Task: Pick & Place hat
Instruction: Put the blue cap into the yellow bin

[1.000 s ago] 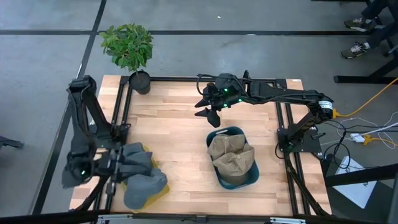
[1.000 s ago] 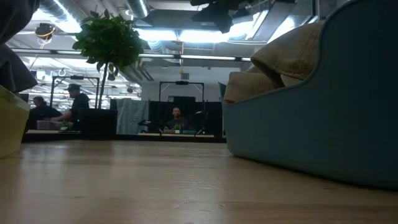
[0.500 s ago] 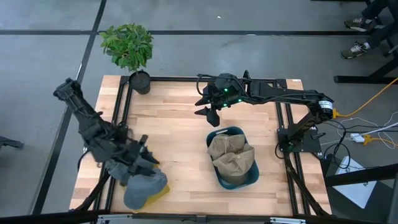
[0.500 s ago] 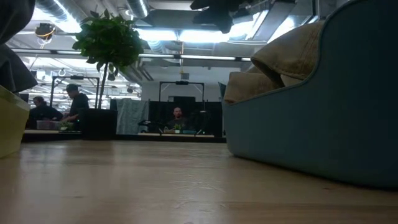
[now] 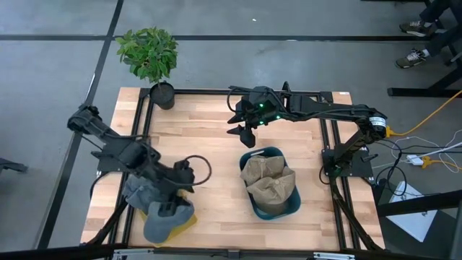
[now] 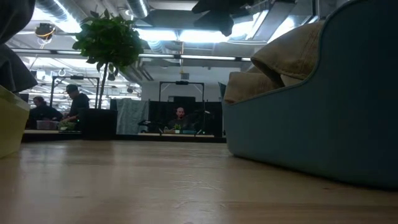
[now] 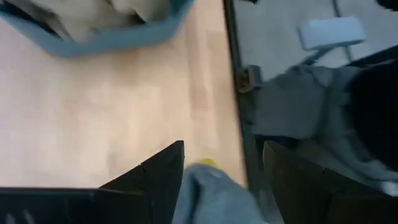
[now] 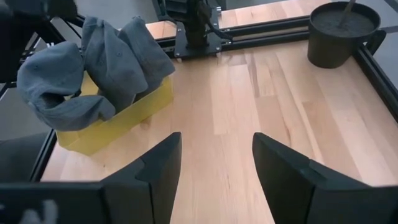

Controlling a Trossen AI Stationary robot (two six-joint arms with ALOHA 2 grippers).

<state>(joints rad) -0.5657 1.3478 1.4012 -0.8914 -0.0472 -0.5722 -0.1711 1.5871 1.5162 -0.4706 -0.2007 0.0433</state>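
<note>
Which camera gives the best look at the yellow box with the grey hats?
The right wrist view: the yellow box and its grey hats show whole and unobstructed. In the high view the left gripper overlaps them; the low view catches only the box's edge.

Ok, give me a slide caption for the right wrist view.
Open right gripper hovers over the wooden table, facing grey hats piled in a yellow bin.

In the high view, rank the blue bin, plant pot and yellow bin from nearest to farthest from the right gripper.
From the right gripper:
1. Blue bin, just below it in the picture.
2. Plant pot, at the table's far-left corner.
3. Yellow bin, near-left, holding grey hats.
</note>
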